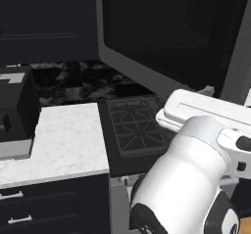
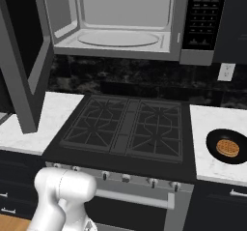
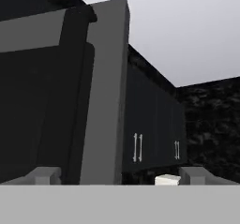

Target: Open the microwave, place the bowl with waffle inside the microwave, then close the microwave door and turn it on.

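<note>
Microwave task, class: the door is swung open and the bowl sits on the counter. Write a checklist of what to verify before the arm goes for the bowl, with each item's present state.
1. Grey-edged microwave door swung fully clear of the cavity: ok, it hangs open to the left.
2. Light grey microwave interior and pale turntable free of objects: ok.
3. Small shallow black bowl upright on the white counter right of the black stove: ok.
4. Round golden waffle inside the bowl: ok.
5. Jaws empty and spread for a grasp: cannot tell; the hand view shows two tips apart, nothing between.
6. Arm's path to the bowl clear: cannot tell.
</note>
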Motion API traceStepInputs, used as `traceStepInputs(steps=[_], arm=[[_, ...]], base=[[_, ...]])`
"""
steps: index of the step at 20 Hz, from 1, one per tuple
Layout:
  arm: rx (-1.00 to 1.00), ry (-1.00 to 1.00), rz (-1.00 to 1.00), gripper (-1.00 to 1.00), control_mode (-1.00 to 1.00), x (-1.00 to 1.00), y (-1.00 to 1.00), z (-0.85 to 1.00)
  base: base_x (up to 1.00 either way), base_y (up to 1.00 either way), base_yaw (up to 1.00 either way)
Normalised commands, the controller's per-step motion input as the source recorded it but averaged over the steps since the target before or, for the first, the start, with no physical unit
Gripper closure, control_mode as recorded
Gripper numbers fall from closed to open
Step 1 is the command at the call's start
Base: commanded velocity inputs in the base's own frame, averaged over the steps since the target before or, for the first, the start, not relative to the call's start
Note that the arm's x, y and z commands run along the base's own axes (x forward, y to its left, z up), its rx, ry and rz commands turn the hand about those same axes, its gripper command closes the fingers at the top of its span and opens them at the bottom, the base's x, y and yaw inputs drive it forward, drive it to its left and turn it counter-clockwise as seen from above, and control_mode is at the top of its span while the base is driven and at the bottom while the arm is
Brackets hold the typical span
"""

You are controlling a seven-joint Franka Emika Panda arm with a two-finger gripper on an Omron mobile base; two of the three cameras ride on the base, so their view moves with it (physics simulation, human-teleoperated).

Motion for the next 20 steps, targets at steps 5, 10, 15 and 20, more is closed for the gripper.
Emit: traceStepInputs(steps=[5,10,15,20], arm=[[0.40,0.07,0.18,-1.00,-1.00,-0.26,-0.74,0.06],[0.49,0.02,0.30,-1.00,-1.00,-0.08,-0.76,0.02],[0.31,0.14,0.63,-1.00,-1.00,0.00,-0.42,-0.07],[0.20,0.24,0.69,-1.00,-1.00,0.00,-0.25,-0.11]], base=[[0.00,0.00,0.00],[0.00,0.00,0.00],[0.00,0.00,0.00],[0.00,0.00,0.00]])
